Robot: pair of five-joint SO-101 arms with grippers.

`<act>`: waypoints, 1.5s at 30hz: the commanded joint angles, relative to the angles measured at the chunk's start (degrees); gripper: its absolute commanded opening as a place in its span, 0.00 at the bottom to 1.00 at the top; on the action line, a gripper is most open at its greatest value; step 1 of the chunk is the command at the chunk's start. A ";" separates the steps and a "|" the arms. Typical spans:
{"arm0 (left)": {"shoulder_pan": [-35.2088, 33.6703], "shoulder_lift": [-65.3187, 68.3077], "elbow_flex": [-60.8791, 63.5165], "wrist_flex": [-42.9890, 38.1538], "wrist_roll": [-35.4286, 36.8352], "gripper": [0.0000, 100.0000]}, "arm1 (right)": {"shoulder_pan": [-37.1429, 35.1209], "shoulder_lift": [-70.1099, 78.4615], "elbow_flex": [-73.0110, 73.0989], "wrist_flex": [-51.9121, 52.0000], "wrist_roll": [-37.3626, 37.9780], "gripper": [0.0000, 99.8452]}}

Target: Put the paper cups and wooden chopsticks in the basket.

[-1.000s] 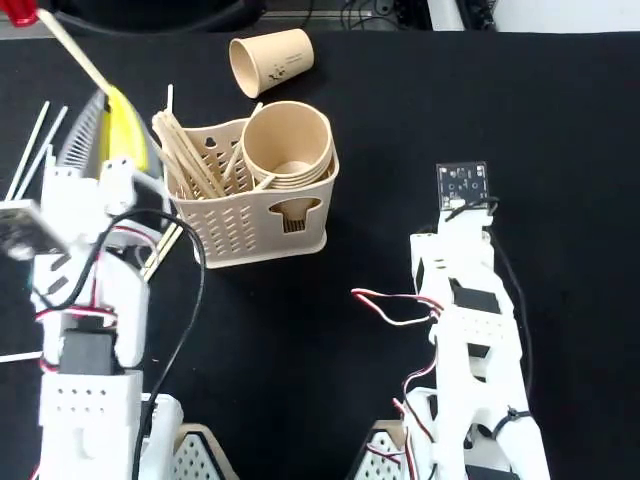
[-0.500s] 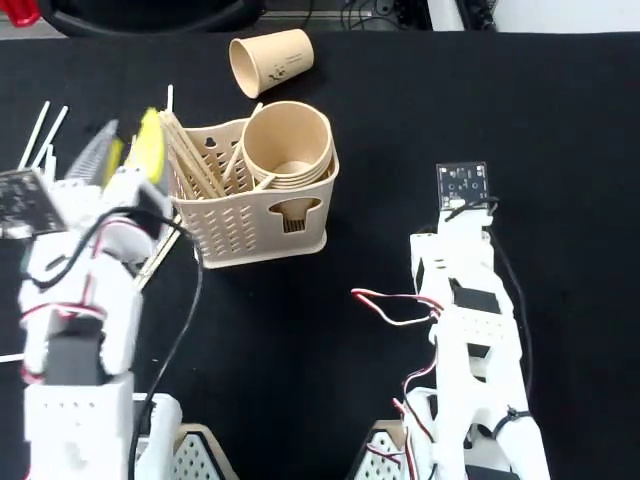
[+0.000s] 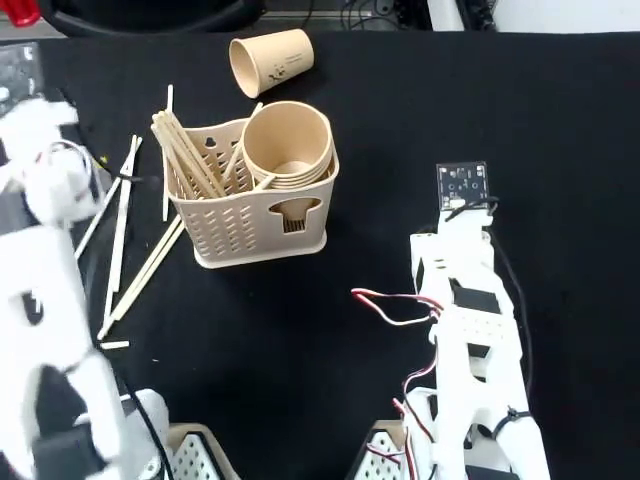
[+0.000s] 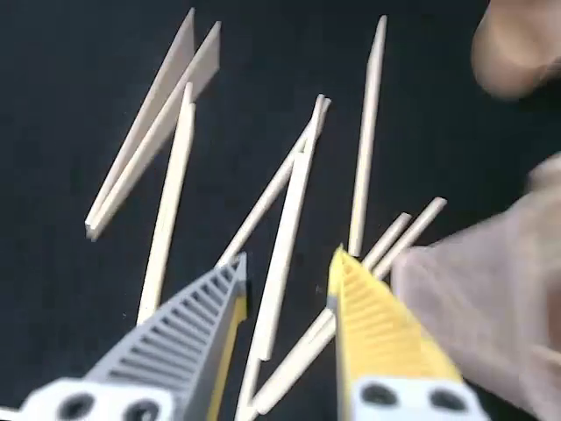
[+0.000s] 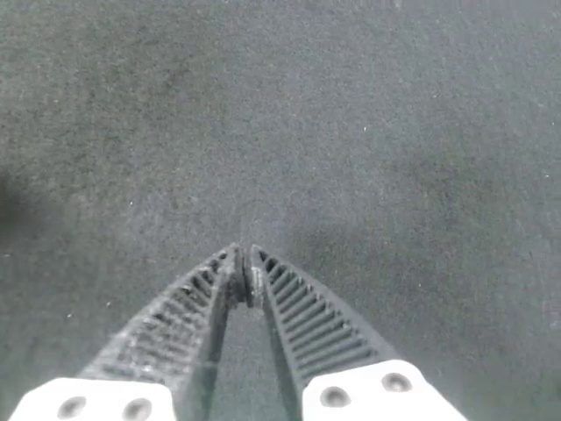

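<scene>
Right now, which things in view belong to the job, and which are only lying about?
Job: basket, stacked cups in it, tipped cup behind it, chopsticks in it, loose chopsticks beside it, under the open left gripper.
Lying about: red object and cables at the table's far edge.

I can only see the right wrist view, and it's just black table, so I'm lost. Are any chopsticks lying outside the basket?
Observer: Yes. Several loose chopsticks lie on the table on the left arm's side of the basket.
Operator: Is the other arm near them?
Observer: Yes. The left gripper is open right above them in its wrist view.
Operator: And the cups?
Observer: One paper cup lies on its side behind the basket, and a stack of cups is already inside it.
</scene>
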 commanded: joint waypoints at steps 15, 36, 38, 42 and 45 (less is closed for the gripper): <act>-16.04 52.04 -32.31 1.41 -22.68 0.15 | -0.62 -1.71 -0.22 -1.14 0.70 0.01; -17.63 101.01 -78.64 8.79 -23.82 0.08 | -0.62 -1.71 -0.31 -1.14 0.70 0.01; -17.63 102.51 -82.07 11.96 -23.65 0.02 | -0.62 -1.71 -0.31 -1.14 0.70 0.01; -17.19 103.65 -90.24 19.60 -23.47 0.03 | -0.62 -1.71 -0.40 -1.14 0.70 0.01; -16.04 103.74 -99.12 26.64 -23.47 0.03 | -0.62 -1.71 -0.40 -1.14 0.70 0.01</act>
